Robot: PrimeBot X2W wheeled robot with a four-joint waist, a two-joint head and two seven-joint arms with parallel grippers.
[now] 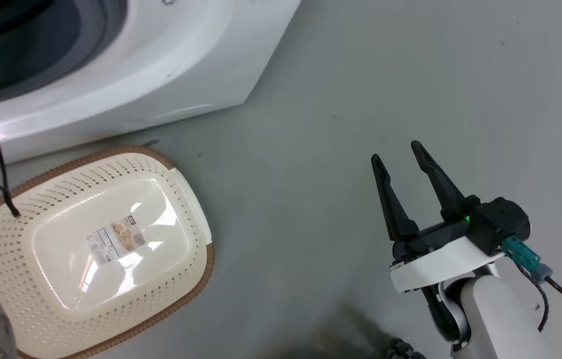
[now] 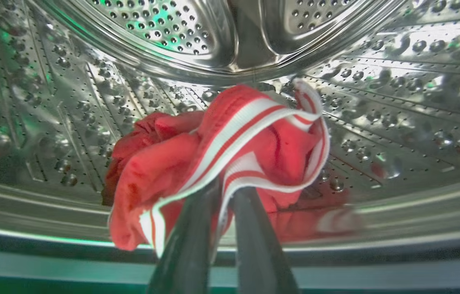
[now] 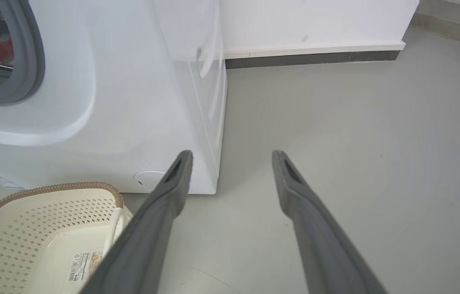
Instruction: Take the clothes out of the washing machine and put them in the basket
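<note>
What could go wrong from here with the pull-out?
The left gripper seems to pinch the clothes only by the striped edge, so they may slip back into the drum. The basket sits low on the floor before the washer; an early release could miss it.

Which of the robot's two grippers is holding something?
The left gripper: its fingers pinch the red striped clothes inside the washing machine. The right gripper is open and empty.
</note>
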